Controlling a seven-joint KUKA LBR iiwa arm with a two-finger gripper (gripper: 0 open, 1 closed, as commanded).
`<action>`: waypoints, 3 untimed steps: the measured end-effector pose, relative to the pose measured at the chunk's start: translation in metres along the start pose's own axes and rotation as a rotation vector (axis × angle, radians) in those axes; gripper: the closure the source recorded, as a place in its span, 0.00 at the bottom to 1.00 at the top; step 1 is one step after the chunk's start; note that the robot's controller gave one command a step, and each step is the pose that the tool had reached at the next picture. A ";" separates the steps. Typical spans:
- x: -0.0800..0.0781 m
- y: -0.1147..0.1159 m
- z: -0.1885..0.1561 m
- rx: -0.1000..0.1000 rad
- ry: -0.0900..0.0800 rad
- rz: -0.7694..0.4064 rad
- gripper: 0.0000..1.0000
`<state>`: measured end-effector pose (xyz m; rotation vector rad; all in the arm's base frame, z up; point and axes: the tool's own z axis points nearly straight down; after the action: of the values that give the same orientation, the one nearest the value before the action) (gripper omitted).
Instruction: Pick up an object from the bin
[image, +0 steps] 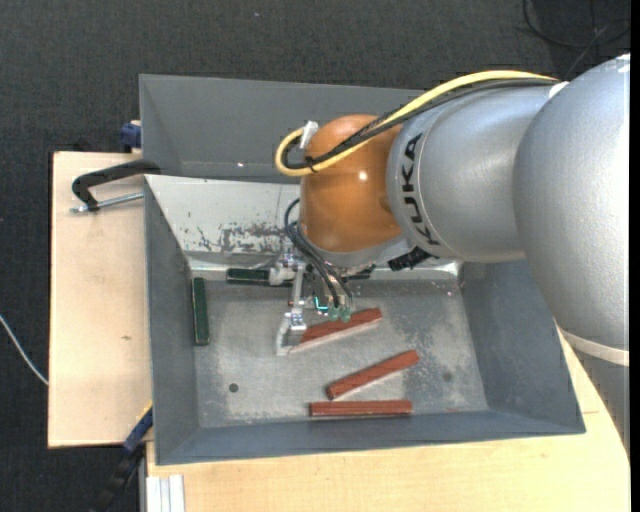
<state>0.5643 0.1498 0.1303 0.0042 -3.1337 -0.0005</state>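
Close to the grey bin's (520, 400) front wall a red-brown stick (360, 407) is lying flat, a slanted red-brown stick (372, 374) is resting just behind it, and farther back the gripper (312, 316), whether apart or together I cannot tell, is hanging over the left end of a third red-brown stick (355, 322).

Bright, even light falls from above. Pale glare streaks the far wall of the bin (230, 215), a small highlight gleams on the orange cover (345, 200), and soft shadow lies beneath the arm (480, 180).
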 end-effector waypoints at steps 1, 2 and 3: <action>-0.002 -0.001 -0.005 -0.001 -0.008 0.002 1.00; -0.002 -0.001 -0.005 -0.001 -0.008 0.003 0.00; -0.002 -0.001 -0.005 -0.001 -0.008 0.003 0.00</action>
<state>0.5665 0.1488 0.1353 -0.0009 -3.1419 -0.0028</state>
